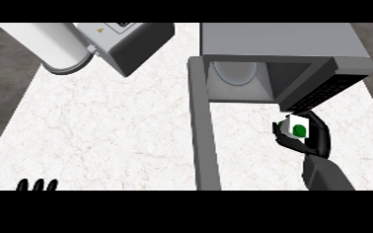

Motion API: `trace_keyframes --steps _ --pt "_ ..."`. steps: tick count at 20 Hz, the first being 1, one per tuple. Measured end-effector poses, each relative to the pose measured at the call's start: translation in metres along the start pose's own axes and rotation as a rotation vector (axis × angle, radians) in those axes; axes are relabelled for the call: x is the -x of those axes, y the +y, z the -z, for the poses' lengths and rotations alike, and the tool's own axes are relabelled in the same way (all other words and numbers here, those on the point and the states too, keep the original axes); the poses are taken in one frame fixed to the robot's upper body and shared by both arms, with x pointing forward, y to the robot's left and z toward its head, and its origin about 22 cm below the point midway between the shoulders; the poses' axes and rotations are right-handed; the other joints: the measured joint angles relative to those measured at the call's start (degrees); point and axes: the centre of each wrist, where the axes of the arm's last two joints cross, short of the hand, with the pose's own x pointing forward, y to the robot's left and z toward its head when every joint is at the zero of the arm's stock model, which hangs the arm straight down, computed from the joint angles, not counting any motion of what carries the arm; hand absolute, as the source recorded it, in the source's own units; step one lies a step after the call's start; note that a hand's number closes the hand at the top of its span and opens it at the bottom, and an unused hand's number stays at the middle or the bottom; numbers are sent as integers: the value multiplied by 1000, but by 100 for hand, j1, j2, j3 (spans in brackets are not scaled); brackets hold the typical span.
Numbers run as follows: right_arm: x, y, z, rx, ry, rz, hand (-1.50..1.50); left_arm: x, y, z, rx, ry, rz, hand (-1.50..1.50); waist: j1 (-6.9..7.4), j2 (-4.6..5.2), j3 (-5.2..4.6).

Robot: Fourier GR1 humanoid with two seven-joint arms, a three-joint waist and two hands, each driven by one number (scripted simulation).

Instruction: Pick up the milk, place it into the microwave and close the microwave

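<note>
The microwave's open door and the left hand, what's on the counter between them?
Nothing: the head view shows only bare counter between the door and the left hand.

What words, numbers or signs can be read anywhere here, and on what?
No readable words or numbers.
Milk carton, in the right hand: a plain green dot, no lettering.
Grey machine, top left: small labels, one like a yellow warning sign, too small to read.
Microwave: nothing legible.

A white marble-patterned counter top (109,123) with faint grey veins fills most of the view, with dark floor showing past its left edge. On it, at the upper right, stands a grey box-shaped microwave (280,39) whose door (204,133) is swung open toward the lower edge. At the upper left sits a dark-bodied appliance (134,44) with a white cylindrical part (55,47).
</note>
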Motion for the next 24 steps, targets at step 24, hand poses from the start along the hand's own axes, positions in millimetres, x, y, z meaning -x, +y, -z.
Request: trace_keyframes --steps 24 --pt "-48 44 -6 -182 -124 40 150 -6 -5 -9 9 17 -14 -150 -204 -74 -23"
